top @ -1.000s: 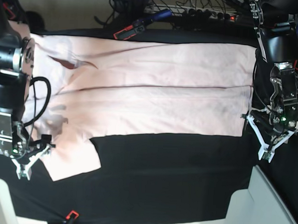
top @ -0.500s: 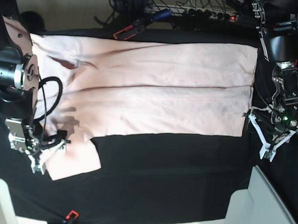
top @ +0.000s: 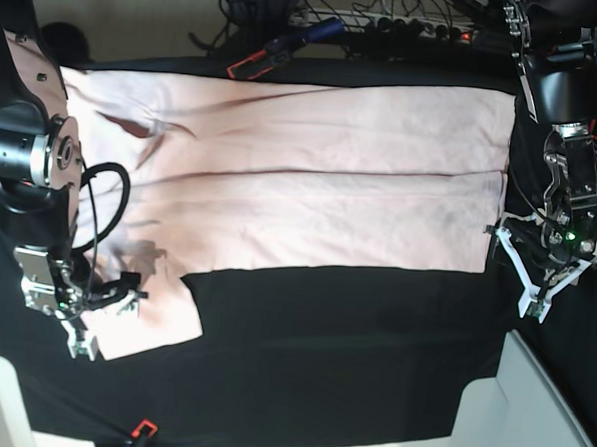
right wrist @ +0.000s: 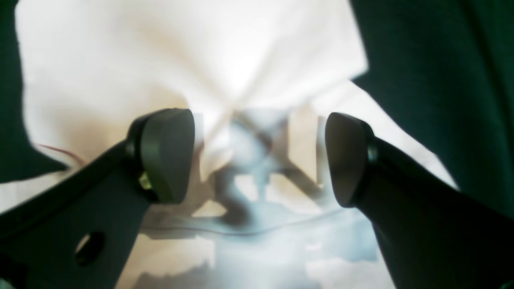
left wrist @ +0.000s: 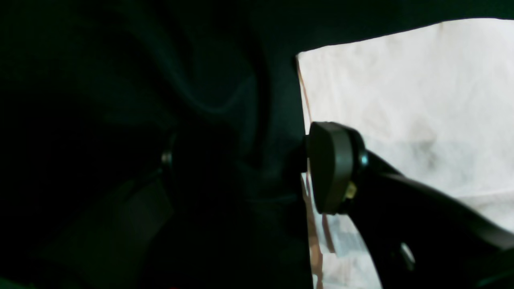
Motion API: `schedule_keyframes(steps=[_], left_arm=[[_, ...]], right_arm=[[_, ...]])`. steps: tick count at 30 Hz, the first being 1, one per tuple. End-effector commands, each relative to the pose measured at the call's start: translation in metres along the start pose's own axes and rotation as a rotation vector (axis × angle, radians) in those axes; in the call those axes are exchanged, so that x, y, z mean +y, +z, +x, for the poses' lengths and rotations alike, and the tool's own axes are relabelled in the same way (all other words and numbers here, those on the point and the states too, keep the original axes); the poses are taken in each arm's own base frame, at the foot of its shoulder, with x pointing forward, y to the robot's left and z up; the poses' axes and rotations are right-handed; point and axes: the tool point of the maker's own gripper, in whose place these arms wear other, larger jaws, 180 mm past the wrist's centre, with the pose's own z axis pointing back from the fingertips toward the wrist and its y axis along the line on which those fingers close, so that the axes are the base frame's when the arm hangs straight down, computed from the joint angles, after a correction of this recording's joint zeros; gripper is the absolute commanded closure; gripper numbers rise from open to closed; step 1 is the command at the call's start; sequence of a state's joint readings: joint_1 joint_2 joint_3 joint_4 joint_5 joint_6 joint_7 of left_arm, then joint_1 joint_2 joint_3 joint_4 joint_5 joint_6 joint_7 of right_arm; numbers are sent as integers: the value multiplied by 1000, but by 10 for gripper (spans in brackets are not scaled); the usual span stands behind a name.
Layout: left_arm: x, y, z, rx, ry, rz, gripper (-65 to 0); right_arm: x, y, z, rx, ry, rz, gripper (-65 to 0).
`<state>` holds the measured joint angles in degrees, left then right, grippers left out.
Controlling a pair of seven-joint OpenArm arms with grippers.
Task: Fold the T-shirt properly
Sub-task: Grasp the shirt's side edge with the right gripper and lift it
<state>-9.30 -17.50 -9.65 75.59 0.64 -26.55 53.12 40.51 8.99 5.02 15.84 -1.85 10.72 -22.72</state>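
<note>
Fingers [right wrist: 168, 156] of both arms released: right over T-shirt [top: 311, 174] sleeve, left beside hem.

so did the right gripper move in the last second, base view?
Yes. The right gripper has shifted toward the view's right and slightly down, further onto the T-shirt sleeve; the sleeve's lower corner by the black table cloth stayed put. Jaws open.

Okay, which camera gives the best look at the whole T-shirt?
The base view: the T-shirt lies spread over the black cloth. The right wrist view shows only a blurred patch; the left wrist view shows only one edge.
</note>
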Motion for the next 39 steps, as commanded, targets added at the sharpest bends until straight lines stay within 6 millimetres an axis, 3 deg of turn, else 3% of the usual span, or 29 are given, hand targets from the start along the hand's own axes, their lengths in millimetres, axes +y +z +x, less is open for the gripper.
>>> schedule_keyframes(steps=[1,6,12,14,20,26,29,33,37,39], left_arm=[[13,6,15,-41,3,31,-405],[13,6,15,-41,3,31,-405],[15,6,15,-42,4,34,-405],[15,6,15,-42,5,34,-405],[14,6,15,-42,4,32,-405],[14,6,16,-43,3,32,-405],[14,6,15,-42,3,32,-405],[14,5,14,-39,4,31,-405],[14,5,14,-39,4,31,-405],[14,5,14,-39,4,31,-405]], right_arm=[[-4,6,26,-58,-5,-4,-485],[16,3,25,-55,-1,26,-483],[17,1,15,-41,-4,26,-470],[16,-1,6,-31,-16,27,-400],[-1,-1,3,-63,-174,32,-3],[-4,1,6,-72,-168,29,0],[-9,8,27,-120,-161,19,0],[-16,16,37,-109,-155,2,0],[-26,27,37,-114,-138,-29,0],[-31,33,26,-79,-127,-46,0]])
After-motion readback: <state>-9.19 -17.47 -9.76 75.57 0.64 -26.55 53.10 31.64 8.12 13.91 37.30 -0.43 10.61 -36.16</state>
